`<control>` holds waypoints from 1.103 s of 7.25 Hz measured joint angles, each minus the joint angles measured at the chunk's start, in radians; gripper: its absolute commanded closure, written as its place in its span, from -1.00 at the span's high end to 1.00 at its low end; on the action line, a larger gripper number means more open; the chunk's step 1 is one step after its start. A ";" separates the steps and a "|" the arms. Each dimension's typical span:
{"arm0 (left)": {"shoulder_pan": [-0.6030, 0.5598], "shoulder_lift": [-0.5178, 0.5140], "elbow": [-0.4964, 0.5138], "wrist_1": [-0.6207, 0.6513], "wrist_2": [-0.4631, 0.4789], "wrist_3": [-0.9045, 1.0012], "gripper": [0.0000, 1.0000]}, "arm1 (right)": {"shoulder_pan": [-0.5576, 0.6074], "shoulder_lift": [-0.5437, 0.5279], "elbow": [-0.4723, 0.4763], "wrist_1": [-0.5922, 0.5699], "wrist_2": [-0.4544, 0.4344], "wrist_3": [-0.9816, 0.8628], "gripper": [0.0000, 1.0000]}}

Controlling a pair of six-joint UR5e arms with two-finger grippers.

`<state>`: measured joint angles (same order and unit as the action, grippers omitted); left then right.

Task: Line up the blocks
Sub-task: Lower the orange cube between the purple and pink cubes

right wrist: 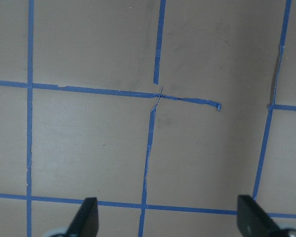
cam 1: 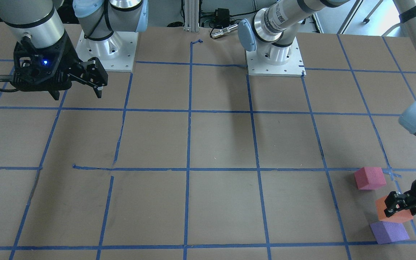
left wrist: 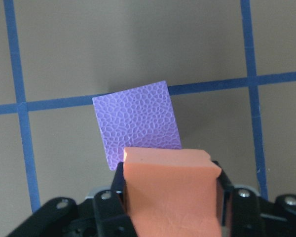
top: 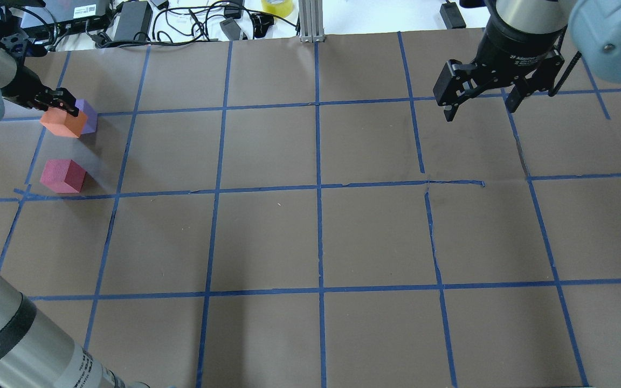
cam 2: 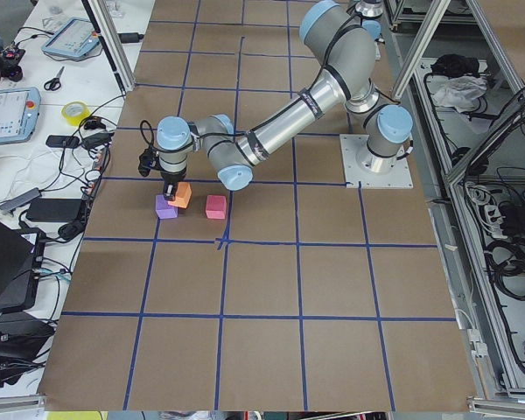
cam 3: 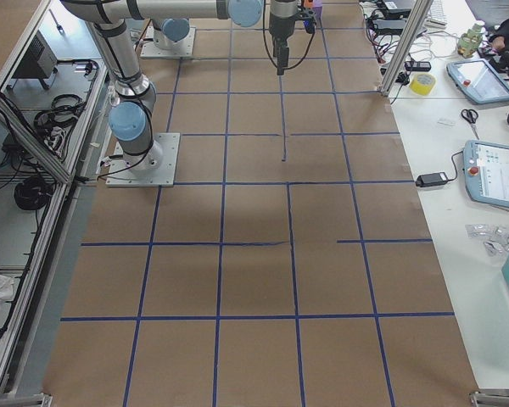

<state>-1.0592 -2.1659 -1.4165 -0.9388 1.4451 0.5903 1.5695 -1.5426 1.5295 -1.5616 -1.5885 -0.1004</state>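
My left gripper (top: 63,106) is shut on the orange block (top: 62,125) at the table's far left, low over the brown surface. In the left wrist view the orange block (left wrist: 170,192) sits between the fingers. The purple block (left wrist: 138,121) lies just beyond it on a blue tape line. The purple block (cam 1: 389,232) is close beside the orange one (cam 1: 400,217); I cannot tell if they touch. The pinkish-red block (top: 62,175) lies apart, nearer the robot, and also shows in the front view (cam 1: 369,178). My right gripper (top: 480,110) is open and empty, high over the far right.
Blue tape lines (top: 318,188) form a grid on the brown table. The two arm bases (cam 1: 274,61) stand on white plates at the robot's edge. Cables and power bricks (top: 132,19) lie beyond the far edge. The right wrist view shows only bare grid under the open fingers (right wrist: 89,217).
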 measured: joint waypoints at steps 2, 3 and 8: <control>0.004 0.001 -0.001 0.000 0.000 0.005 -1.00 | 0.002 -0.013 0.003 -0.002 0.010 0.001 1.00; 0.007 -0.005 -0.006 -0.001 -0.006 0.002 -1.00 | 0.002 -0.019 0.004 -0.002 0.007 0.002 1.00; 0.053 -0.024 -0.071 0.051 -0.016 -0.035 -1.00 | 0.003 -0.024 0.008 0.005 -0.005 0.001 1.00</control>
<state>-1.0065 -2.1896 -1.4879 -0.8873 1.4292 0.5548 1.5723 -1.5666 1.5378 -1.5569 -1.5932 -0.0996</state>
